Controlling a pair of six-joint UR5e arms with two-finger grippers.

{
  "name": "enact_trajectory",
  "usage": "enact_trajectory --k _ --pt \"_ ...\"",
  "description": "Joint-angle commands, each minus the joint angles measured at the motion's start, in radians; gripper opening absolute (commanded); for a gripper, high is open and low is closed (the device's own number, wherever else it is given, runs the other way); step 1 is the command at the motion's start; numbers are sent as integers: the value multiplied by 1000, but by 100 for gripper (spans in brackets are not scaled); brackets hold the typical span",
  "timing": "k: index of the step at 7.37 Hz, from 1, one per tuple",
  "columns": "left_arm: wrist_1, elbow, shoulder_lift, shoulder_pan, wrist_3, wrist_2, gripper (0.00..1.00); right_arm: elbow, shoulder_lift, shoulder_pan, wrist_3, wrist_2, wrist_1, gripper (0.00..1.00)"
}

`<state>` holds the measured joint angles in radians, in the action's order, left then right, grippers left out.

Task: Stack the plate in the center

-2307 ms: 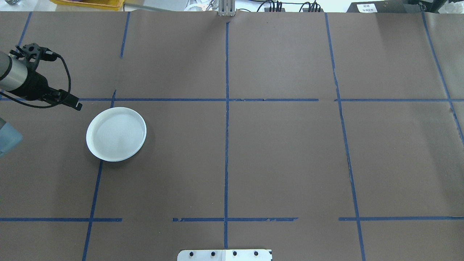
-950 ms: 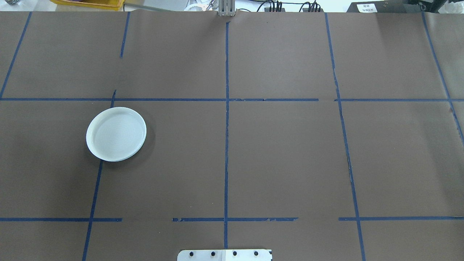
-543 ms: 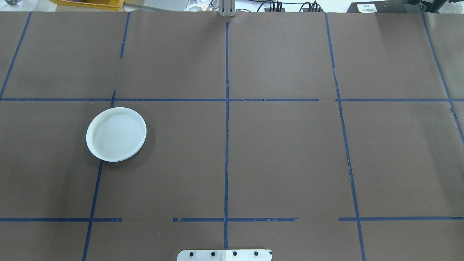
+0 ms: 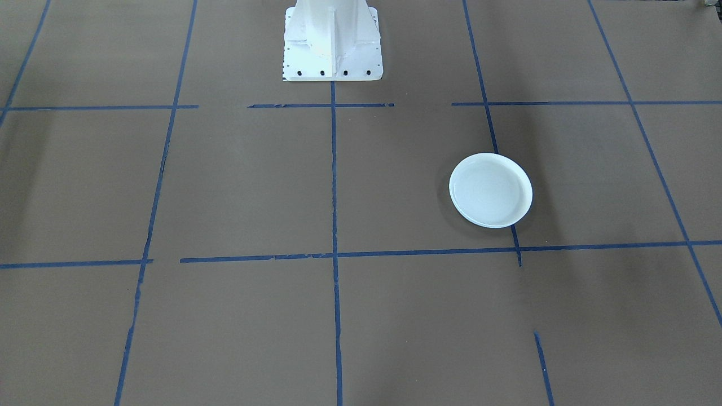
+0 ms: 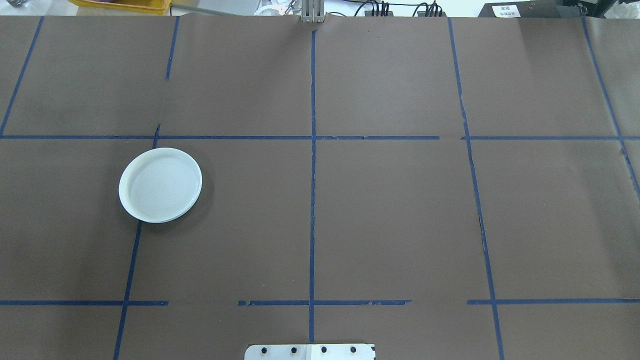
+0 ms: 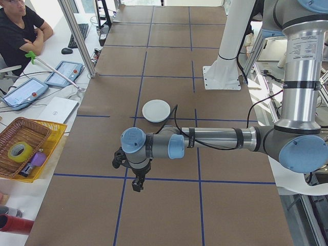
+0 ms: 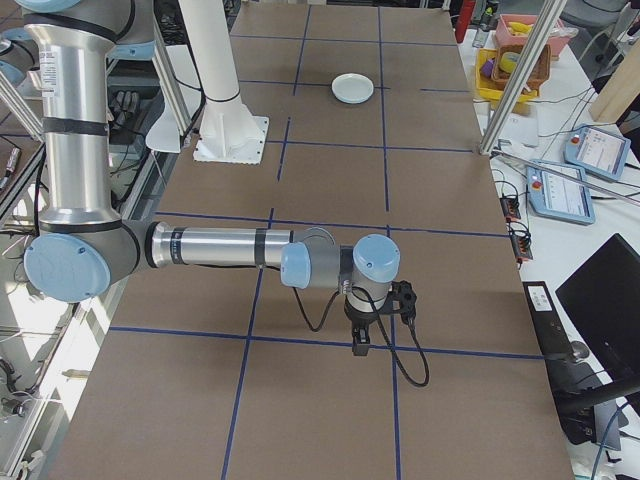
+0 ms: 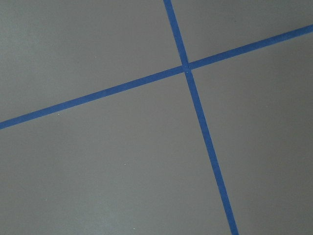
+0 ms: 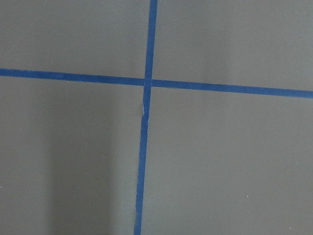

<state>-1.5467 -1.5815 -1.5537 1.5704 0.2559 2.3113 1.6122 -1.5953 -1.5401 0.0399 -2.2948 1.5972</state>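
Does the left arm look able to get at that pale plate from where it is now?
Probably yes: the plate lies alone on the table, and the left gripper hangs nearby with bare paper between them.

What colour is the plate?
Very pale blue, almost white; the plate shows best in the overhead view.

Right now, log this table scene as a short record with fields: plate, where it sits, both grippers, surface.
plate: one pale round plate with a low raised rim, upright, nothing stacked on it
position: on the robot's left half of the table, lying over a blue tape line
left gripper: away from the plate, holding nothing; jaw state unclear
right gripper: far from the plate, holding nothing; jaw state unclear
surface: brown paper-covered table
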Motion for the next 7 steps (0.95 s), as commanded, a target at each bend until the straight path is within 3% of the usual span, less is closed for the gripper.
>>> enact_trajectory --k 1,7 --pt "22 -2 -14 2 -131 3 100 0 0 0 0 2 0 100" --pt "17 -9 -19 2 -139 5 100 0 0 0 0 0 0 100"
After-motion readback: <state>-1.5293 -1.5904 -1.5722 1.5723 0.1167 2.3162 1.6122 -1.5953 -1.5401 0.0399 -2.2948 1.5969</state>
